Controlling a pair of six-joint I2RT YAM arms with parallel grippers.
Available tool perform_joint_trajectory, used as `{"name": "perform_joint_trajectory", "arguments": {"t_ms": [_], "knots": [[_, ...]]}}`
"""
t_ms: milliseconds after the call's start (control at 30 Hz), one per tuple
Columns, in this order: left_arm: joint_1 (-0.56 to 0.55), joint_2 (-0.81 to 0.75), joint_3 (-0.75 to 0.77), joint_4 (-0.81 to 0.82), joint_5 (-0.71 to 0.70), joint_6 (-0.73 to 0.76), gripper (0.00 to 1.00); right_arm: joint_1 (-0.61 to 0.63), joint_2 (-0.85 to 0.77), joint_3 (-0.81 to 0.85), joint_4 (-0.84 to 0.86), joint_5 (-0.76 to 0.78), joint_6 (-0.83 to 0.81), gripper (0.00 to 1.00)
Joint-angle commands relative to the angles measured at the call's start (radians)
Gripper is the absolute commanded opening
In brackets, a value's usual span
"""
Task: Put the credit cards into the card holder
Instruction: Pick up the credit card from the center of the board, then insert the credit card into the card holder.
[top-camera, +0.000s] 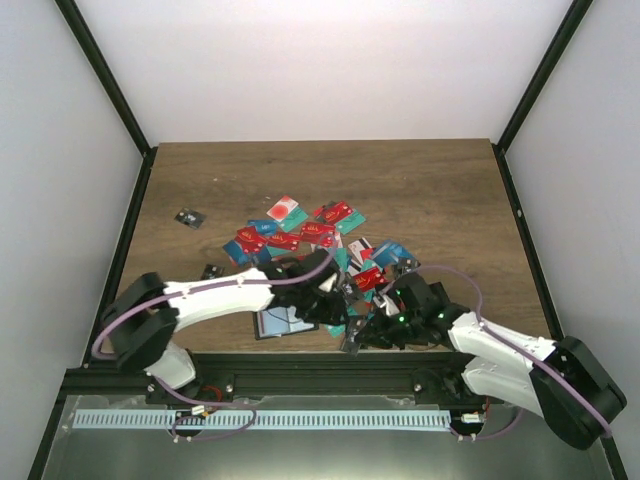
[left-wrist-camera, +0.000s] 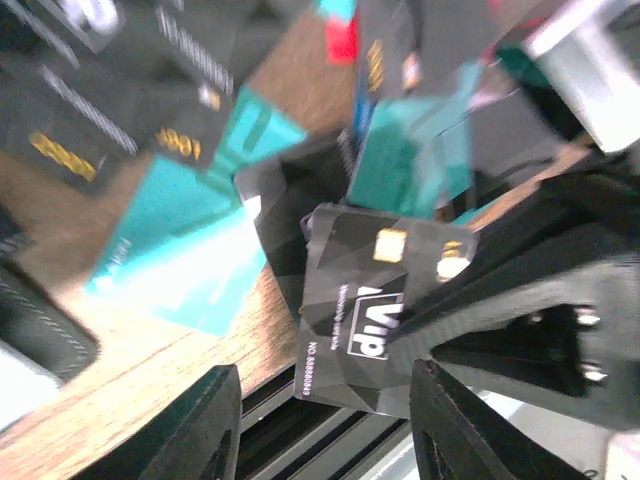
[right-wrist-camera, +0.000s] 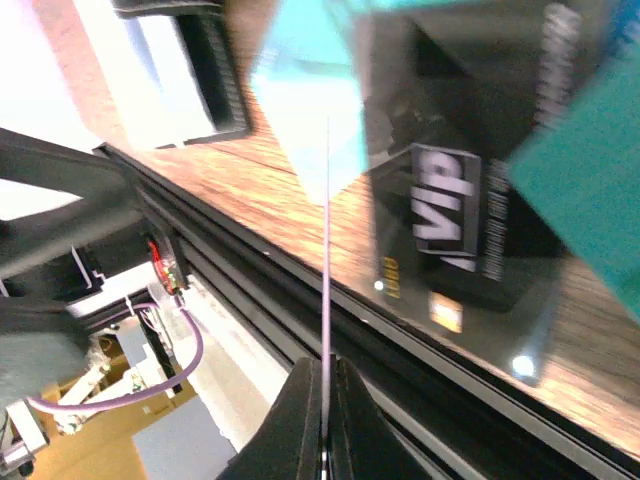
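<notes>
Fingers of the right gripper stand pressed almost together, and we see them pinching a thin plastic card that shows only as a pale line, edge-on, in this view. Just past it lies a glossy black rectangular card with a gold chip and white "VIP" lettering, close to the counter's near edge beside the black metal rail.

The left gripper is spread wide, its matte black fingers apart and gripping nothing we can see; another VIP card, the one the right gripper holds, sits in the gap beyond them. Smooth teal cards lie overlapping around it on the brown wood-grain counter.

From above, both grippers meet near the counter's front middle. The black bifold card holder lies open and flat beside them under the left arm, its pale inner pocket up. The loose heap of red, teal and blue credit cards spreads behind.
</notes>
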Motion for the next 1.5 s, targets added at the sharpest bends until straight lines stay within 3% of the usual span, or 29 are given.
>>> {"name": "perform_joint_trajectory", "arguments": {"t_ms": [0,267,500,700,900,1467], "knots": [[0.071,-0.17,-0.021,-0.047,-0.059,0.029,0.51,-0.012,-0.01,0.146,-0.181,0.003,-0.151,0.01],[0.224,-0.43,-0.113,-0.123,-0.063,0.058,0.55,-0.076,0.084,0.316,-0.112,-0.174,-0.312,0.01],[0.375,-0.534,-0.184,-0.309,-0.137,0.056,0.4,-0.078,0.289,0.432,0.048,-0.328,-0.347,0.01],[0.444,-0.56,-0.258,-0.382,-0.21,0.005,0.25,-0.057,0.516,0.538,0.111,-0.378,-0.405,0.01],[0.476,-0.536,-0.305,-0.384,-0.241,-0.004,0.17,-0.022,0.687,0.621,0.118,-0.391,-0.445,0.01],[0.498,-0.476,-0.412,-0.28,-0.165,0.019,0.12,0.073,0.906,0.73,0.049,-0.296,-0.436,0.01]]}}
